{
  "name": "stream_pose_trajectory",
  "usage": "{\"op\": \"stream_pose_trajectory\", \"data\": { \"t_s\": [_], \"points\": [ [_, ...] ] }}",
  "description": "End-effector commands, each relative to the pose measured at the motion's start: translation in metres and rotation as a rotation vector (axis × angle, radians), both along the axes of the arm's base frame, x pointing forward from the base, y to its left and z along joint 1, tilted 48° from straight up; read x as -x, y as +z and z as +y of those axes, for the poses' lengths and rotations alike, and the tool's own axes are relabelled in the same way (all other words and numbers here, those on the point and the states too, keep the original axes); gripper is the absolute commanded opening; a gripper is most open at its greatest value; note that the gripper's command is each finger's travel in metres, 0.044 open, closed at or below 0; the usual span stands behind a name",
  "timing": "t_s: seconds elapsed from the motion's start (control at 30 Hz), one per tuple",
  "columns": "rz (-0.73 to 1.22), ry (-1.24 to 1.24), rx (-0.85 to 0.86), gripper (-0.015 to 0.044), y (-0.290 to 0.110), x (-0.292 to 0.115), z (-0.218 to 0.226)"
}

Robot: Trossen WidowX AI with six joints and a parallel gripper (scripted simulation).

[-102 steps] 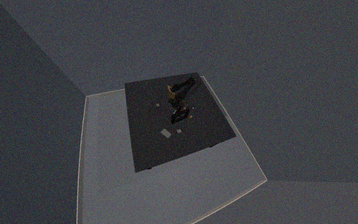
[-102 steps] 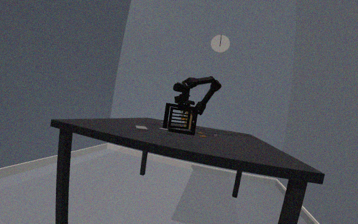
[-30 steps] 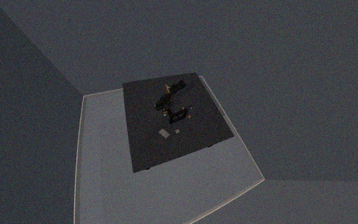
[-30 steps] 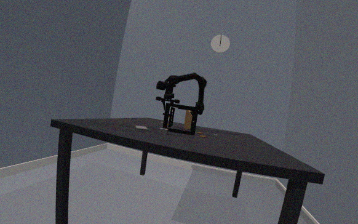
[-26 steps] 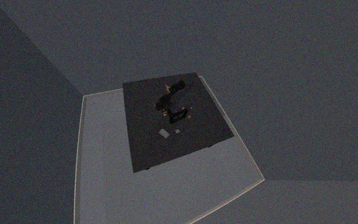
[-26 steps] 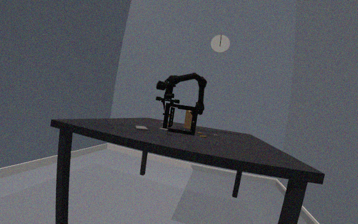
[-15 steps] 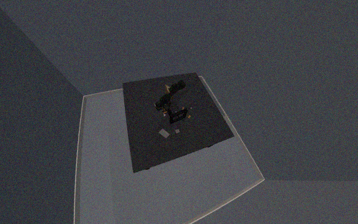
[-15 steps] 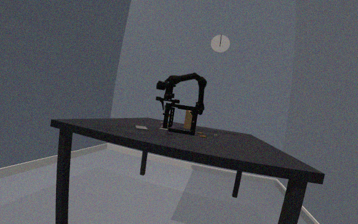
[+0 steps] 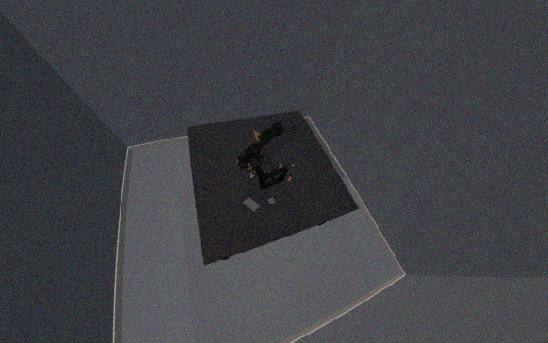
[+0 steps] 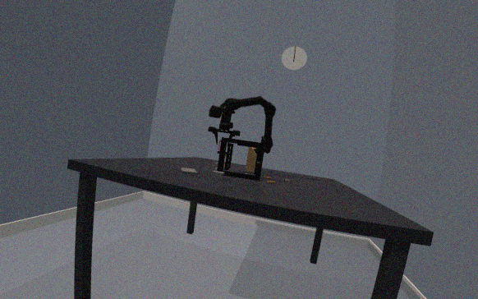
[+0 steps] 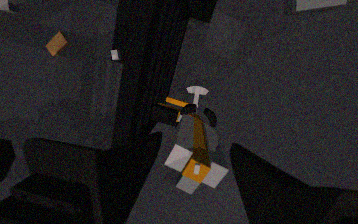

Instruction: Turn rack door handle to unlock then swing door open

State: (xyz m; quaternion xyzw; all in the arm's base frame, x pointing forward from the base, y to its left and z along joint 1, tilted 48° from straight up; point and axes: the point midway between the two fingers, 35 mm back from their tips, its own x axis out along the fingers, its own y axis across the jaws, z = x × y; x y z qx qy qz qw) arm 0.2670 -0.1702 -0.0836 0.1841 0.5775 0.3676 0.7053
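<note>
The black rack frame (image 10: 258, 166) stands on the dark table (image 9: 226, 231) (image 10: 304, 205). Its slotted door (image 10: 228, 156) (image 11: 142, 75) stands swung out, roughly square to the frame in the top view; the exact angle cannot be read. The upright handle (image 11: 201, 142) shows in the wrist view as a grey and orange bar with an orange top and pale pads, beside the door's outer edge. My gripper (image 11: 195, 142) (image 10: 222, 140) is open, its dark fingers on either side of the handle, with gaps visible at the handle's top. Finger contact lower down is hidden.
A tan upright board (image 9: 256, 136) (image 10: 251, 158) stands behind the frame. Pale flat pieces (image 9: 251, 204) (image 10: 189, 170) lie beyond the rack. Small orange pieces (image 9: 290, 179) (image 10: 271, 181) (image 11: 57, 44) lie near the frame. A small white piece (image 11: 115, 55) shows beside the door.
</note>
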Motion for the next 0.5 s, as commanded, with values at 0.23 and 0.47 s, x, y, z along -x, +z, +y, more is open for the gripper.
{"op": "stream_pose_trajectory", "data": {
  "t_s": [0.23,0.47],
  "points": [
    [0.0,0.003,0.003,0.0295,0.011,0.001,-0.013],
    [0.0,0.002,0.004,0.0295,0.018,0.002,-0.021]
  ]
}}
